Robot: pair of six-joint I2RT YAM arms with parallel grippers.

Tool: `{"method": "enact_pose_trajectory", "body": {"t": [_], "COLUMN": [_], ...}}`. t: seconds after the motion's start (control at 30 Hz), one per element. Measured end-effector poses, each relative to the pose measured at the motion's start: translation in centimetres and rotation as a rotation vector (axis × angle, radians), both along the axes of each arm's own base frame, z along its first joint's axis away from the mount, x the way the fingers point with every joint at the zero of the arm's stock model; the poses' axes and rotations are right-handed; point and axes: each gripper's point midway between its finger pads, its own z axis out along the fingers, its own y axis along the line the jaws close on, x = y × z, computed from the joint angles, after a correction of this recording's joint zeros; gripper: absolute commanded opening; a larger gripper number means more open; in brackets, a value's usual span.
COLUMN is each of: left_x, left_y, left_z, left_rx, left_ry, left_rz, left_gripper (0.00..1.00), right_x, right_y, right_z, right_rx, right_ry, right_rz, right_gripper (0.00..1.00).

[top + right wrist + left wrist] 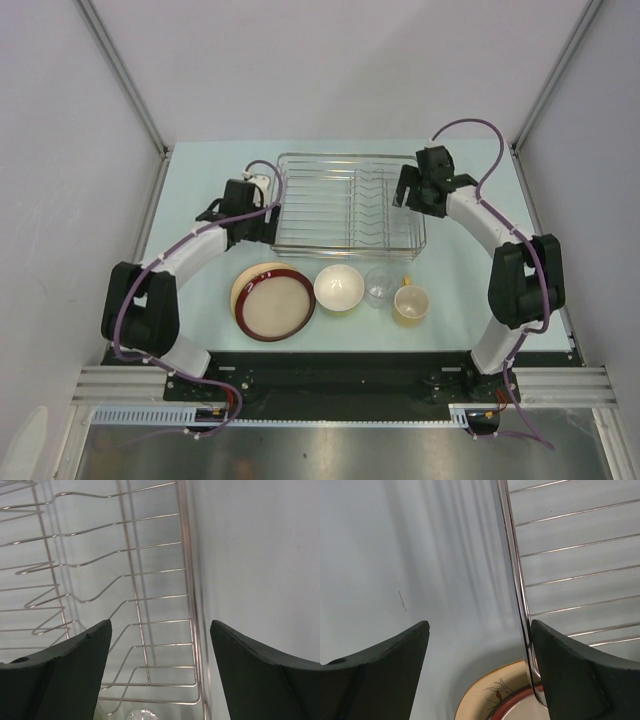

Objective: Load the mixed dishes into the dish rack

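The silver wire dish rack (350, 205) stands mid-table with nothing in it. In front of it sit, in a row, a dark-red-rimmed plate (278, 305) stacked on a leaf-pattern beige plate (240, 290), a white bowl (339, 287), a clear glass (380, 285) and a yellowish cup (411, 302). My left gripper (267, 226) is open at the rack's left side. In the left wrist view the left gripper (480, 625) has the rack's rim wire (517, 580) against its right finger (580, 675), above the leaf plate (480, 700). My right gripper (405, 190) (160, 622) is open astride the rack's right rim (192, 605).
Grey walls with metal corner posts enclose the pale table (200, 180) on three sides. The arm bases and a black rail (330, 365) line the near edge. The glass's top (142, 715) shows at the bottom of the right wrist view.
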Motion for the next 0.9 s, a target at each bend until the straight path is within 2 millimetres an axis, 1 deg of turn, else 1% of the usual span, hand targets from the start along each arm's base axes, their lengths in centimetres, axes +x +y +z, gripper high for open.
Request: {"method": "enact_pose_trajectory", "body": {"t": [0.07, 0.1, 0.17, 0.23, 0.3, 0.37, 0.43, 0.5, 0.57, 0.63, 0.67, 0.77, 0.83, 0.9], "left_x": [-0.2, -0.1, 0.3, 0.9, 1.0, 0.4, -0.8, -1.9, -3.1, -4.2, -4.7, -6.1, -6.8, -7.3], "left_y": [0.0, 0.0, -0.2, -0.6, -0.8, -0.9, -0.7, -0.4, 0.0, 0.4, 0.5, 1.0, 1.2, 1.4], "left_z": [0.7, 1.4, 3.5, 6.8, 10.3, 13.6, 15.6, 16.8, 16.7, 15.6, 15.0, 13.2, 12.4, 12.1], "left_rx": [-0.002, -0.004, -0.017, -0.045, -0.075, -0.105, -0.115, -0.117, -0.105, -0.090, -0.080, -0.061, -0.051, -0.047], "left_ry": [-0.001, -0.008, -0.046, -0.112, -0.190, -0.264, -0.310, -0.345, -0.347, -0.322, -0.307, -0.261, -0.240, -0.233], "left_rz": [-0.002, -0.004, -0.010, -0.020, -0.030, -0.041, -0.057, -0.074, -0.084, -0.091, -0.095, -0.103, -0.106, -0.106], "left_gripper": [0.89, 0.89, 0.91, 0.93, 0.93, 0.94, 0.94, 0.93, 0.94, 0.94, 0.94, 0.94, 0.94, 0.94], "right_x": [-0.2, -0.5, -1.3, -2.6, -4.4, -6.6, -9.4, -11.7, -14.3, -16.4, -17.6, -20.7, -22.3, -22.9], "right_y": [0.8, 1.2, 2.0, 3.6, 5.4, 7.0, 8.2, 9.1, 9.9, 10.6, 11.1, 11.9, 12.6, 13.4], "right_z": [0.8, 1.5, 3.2, 5.9, 9.0, 11.6, 13.6, 14.3, 13.1, 10.8, 8.9, 4.2, 1.9, 0.9], "right_rx": [-0.016, -0.035, -0.061, -0.074, -0.065, -0.045, -0.020, 0.004, 0.017, 0.011, 0.000, -0.057, -0.104, -0.132], "right_ry": [-0.023, -0.039, -0.075, -0.136, -0.206, -0.268, -0.315, -0.333, -0.307, -0.253, -0.213, -0.102, -0.054, -0.038], "right_rz": [0.025, 0.040, 0.068, 0.114, 0.165, 0.215, 0.269, 0.309, 0.357, 0.399, 0.427, 0.494, 0.540, 0.569], "right_gripper": [0.87, 0.87, 0.87, 0.87, 0.87, 0.87, 0.85, 0.84, 0.82, 0.79, 0.78, 0.74, 0.71, 0.68]}}
